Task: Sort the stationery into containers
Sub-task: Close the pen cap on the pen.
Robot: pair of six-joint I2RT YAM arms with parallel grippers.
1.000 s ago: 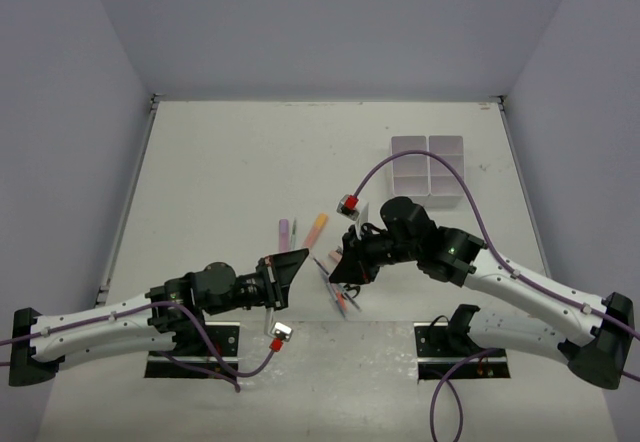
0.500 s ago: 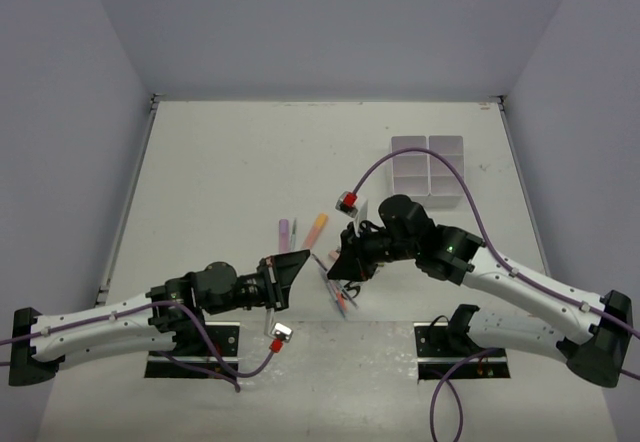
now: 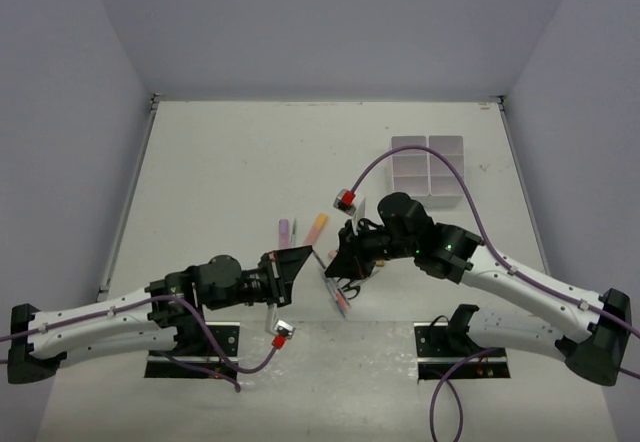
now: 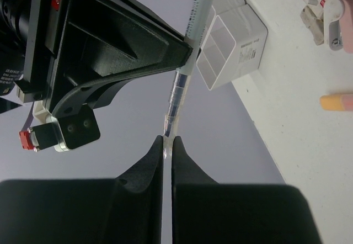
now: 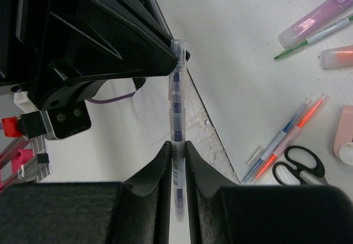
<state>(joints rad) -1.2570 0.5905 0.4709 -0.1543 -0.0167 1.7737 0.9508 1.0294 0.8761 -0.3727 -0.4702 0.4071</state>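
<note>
1 pen (image 5: 175, 106) is pinched at both ends: left fingers (image 4: 144, 164) shut on its tip, right fingers (image 5: 157, 169) on its barrel. Opposing pulls could bend or drop it.

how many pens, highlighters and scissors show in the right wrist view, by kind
pens: 4 (clear pen, green pen, blue pen, red pen)
highlighters: 2 (lilac highlighter, orange highlighter)
scissors: 1
total: 7

The organiser box (image 4: 237, 70) bears a label (image 4: 246, 49) too small to read.
</note>
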